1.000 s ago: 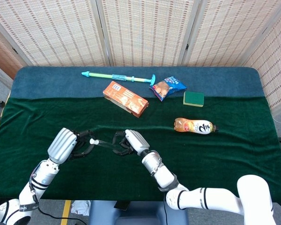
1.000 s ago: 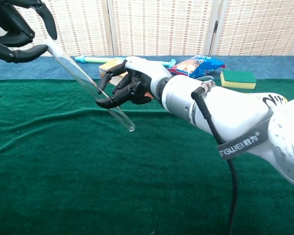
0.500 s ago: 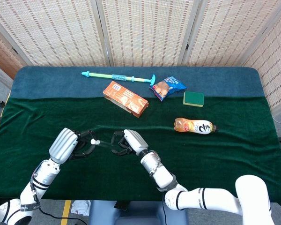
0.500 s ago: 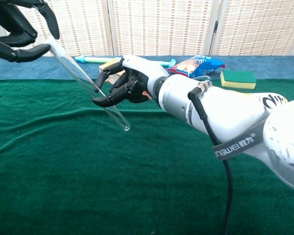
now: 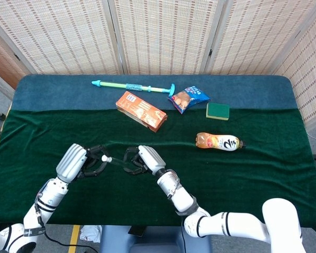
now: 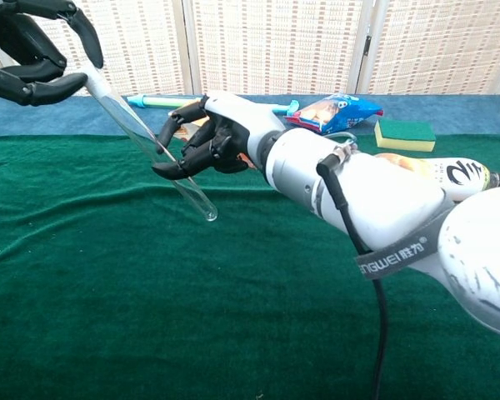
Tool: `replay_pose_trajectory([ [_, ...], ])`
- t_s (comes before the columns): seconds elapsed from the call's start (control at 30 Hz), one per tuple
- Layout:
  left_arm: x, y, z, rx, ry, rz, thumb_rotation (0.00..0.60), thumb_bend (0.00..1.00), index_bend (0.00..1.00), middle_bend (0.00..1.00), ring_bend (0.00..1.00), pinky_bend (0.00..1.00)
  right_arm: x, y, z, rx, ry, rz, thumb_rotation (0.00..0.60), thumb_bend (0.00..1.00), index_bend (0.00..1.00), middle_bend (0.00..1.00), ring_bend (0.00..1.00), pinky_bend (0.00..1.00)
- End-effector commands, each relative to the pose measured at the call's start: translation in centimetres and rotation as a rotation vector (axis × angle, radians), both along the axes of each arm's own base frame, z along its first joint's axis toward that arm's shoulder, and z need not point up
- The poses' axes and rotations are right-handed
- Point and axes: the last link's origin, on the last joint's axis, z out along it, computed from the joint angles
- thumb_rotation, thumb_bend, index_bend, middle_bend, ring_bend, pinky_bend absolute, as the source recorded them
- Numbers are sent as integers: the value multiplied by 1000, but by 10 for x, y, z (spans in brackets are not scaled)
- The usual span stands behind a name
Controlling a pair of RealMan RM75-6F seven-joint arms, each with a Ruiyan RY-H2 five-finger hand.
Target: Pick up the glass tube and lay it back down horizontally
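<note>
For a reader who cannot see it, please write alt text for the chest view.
Both robot hands hold a clear glass tube tilted above green cloth: the left hand at its upper end, the right hand near its middle. A snack bag and sponge lie behind.

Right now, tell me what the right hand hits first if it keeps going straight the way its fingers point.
The right hand points toward the left hand, with the glass tube between them. Its fingers already meet the tube, so it would likely push along the tube into the left hand, though depth is uncertain.
</note>
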Motion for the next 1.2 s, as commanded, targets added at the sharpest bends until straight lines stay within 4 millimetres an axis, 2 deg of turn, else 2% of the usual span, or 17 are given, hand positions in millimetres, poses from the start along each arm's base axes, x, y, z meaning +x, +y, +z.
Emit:
replay_pose_trajectory([
  [0.03,0,0,-1,-2,0,0,600,490,593,1000,909,940,1,0,0,-1,-3,1,600,477,955,1000,1000,1000],
  [0.27,-1,1,-2,-8,2,2,600,489,585,1000,909,940,0,0,-1,0,2,0,600,478,957,1000,1000,1000],
  [0.33,-2,1,-2,-14,11,4,600,488,527,1000,907,940,-1,0,-2,1,7,-1,600,477,957,1000,1000,1000],
  [0.43,-3,1,-1,-29,27,7,600,464,295,1000,898,939,-5,-1,-1,-6,37,4,600,477,957,1000,1000,1000],
  [0.5,-5,2,2,-29,44,12,600,408,154,1000,888,937,-9,-3,1,-13,67,12,600,478,957,1000,1000,1000],
  [0.63,-12,2,9,-22,96,25,600,337,81,981,827,913,-20,-9,9,-44,169,39,600,478,957,1000,1000,1000],
  [0.73,-18,3,15,22,114,37,600,318,80,884,737,889,-28,-13,13,-65,263,62,600,479,957,1000,1000,1000],
  [0.83,-25,5,18,99,165,32,600,317,84,755,617,789,-33,-14,12,-90,349,80,600,479,958,1000,1000,1000],
  [0.9,-31,5,18,134,208,40,600,316,84,651,511,660,-40,-16,8,-126,433,96,600,478,957,1000,1000,1000],
  [1.0,-37,3,15,146,246,53,600,315,84,555,391,490,-48,-15,-1,-158,519,100,600,479,924,1000,1000,1000],
  [1.1,-43,2,14,170,292,63,600,314,84,512,341,402,-56,-14,-10,-180,600,110,600,479,855,1000,1000,1000],
  [1.2,-46,0,12,164,308,76,600,312,84,504,323,354,-63,-13,-17,-193,657,114,600,478,776,1000,1000,1000],
])
